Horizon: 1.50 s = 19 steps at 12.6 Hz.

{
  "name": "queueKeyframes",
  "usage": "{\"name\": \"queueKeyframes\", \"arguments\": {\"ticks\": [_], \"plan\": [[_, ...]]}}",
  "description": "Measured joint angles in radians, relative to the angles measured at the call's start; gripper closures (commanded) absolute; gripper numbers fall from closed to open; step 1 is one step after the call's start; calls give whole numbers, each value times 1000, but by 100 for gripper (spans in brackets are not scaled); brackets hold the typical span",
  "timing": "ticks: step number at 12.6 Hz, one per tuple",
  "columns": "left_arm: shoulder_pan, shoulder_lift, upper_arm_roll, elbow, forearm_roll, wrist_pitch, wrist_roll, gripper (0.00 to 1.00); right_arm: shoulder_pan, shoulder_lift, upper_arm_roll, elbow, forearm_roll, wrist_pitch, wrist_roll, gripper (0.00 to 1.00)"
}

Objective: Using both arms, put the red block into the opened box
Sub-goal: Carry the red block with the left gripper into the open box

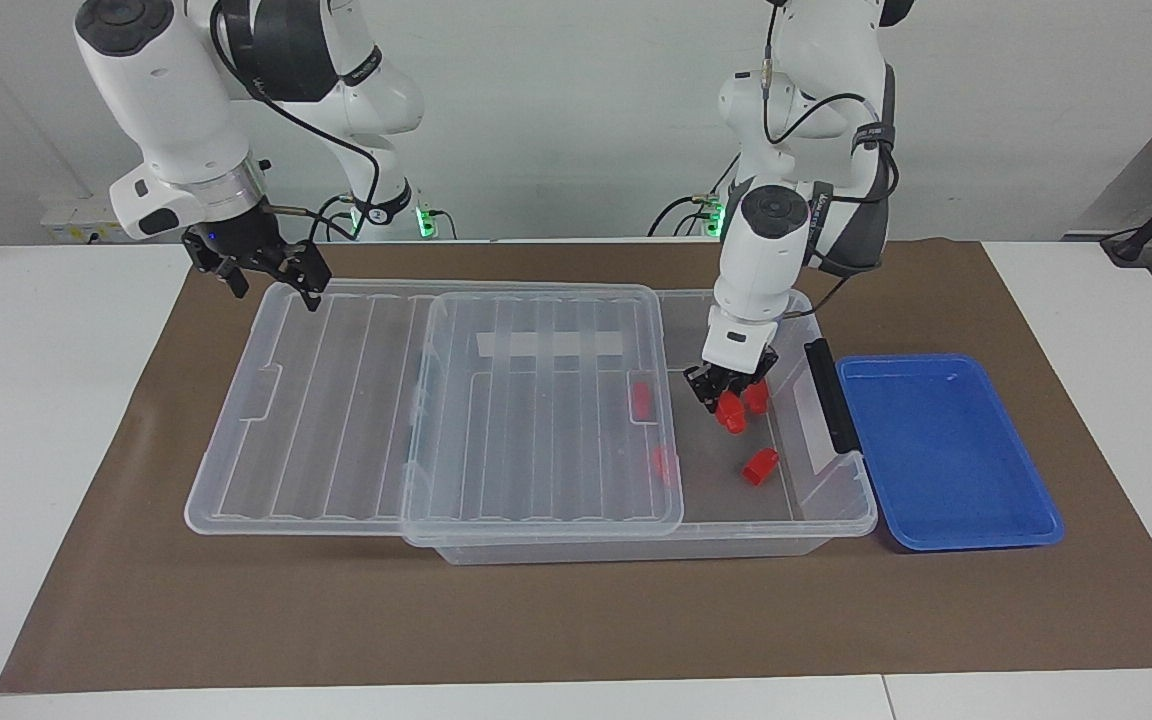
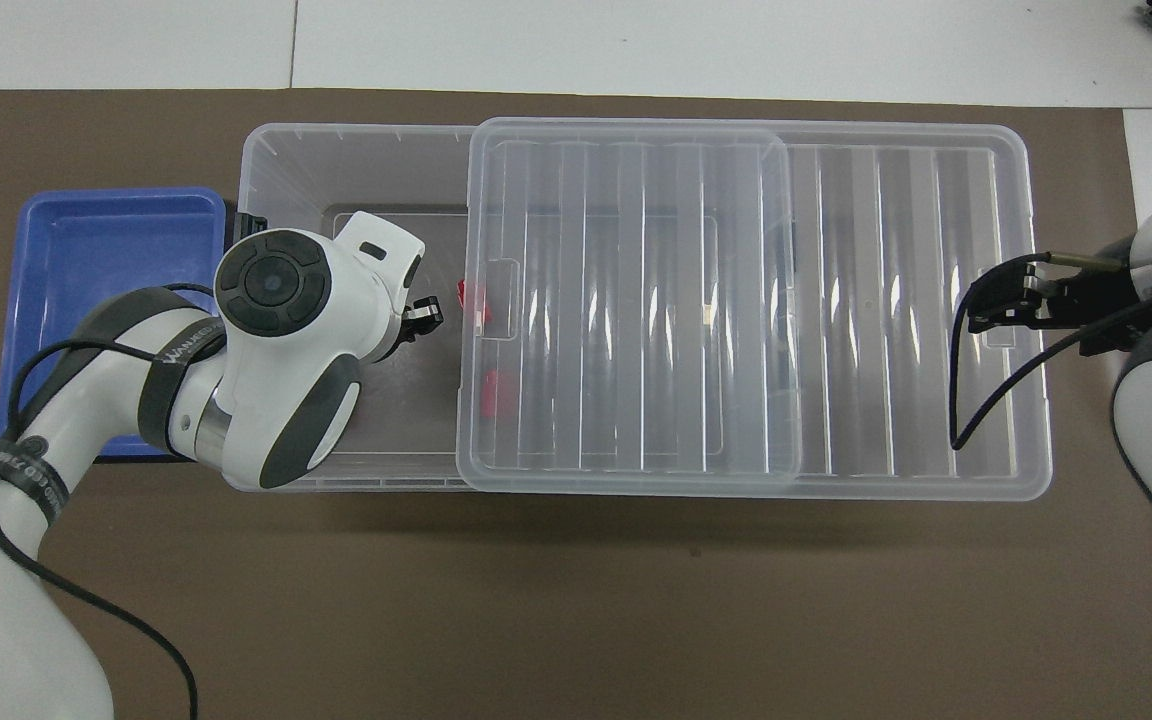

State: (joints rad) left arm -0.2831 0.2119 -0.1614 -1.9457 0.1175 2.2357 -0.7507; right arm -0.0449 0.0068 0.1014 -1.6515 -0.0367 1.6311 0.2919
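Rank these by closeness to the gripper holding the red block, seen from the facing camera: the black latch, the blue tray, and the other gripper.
Measured from the left gripper, over the box's open end:
1. Black latch, on the box's end wall beside the tray.
2. Blue tray, at the left arm's end of the table.
3. Right gripper, at the slid-back lid's edge, by far the farthest.

White jointed arms point(image 1: 786, 250), dark grey joint caps, black cables, black grippers
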Motion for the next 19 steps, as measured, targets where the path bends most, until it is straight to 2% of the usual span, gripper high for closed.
{"name": "queueKeyframes", "arguments": {"ticks": [4,8,9,10,11,13,14,15,19], "plan": [[-19,54,0,-103,5,148,3,100,0,0,0,0,0,0,0,0],[-20,70,0,-122,8,196,5,100,-4,0,0,-1,0,0,0,0],[-20,70,1,-124,8,201,6,95,-6,0,0,-1,0,0,0,0],[-20,70,2,-124,8,203,7,66,-7,0,0,-1,0,0,0,0],[-20,70,2,-124,9,205,13,45,-7,0,0,-2,0,0,0,0],[-20,71,4,-125,9,206,27,37,-8,0,0,-4,0,0,0,0],[-20,73,5,-126,9,206,29,19,-8,0,0,-5,0,0,0,0],[-19,73,5,-126,9,207,30,16,-9,0,0,-5,0,0,0,0],[-11,71,11,-91,9,196,30,19,-14,0,0,-7,0,0,0,0]]}}
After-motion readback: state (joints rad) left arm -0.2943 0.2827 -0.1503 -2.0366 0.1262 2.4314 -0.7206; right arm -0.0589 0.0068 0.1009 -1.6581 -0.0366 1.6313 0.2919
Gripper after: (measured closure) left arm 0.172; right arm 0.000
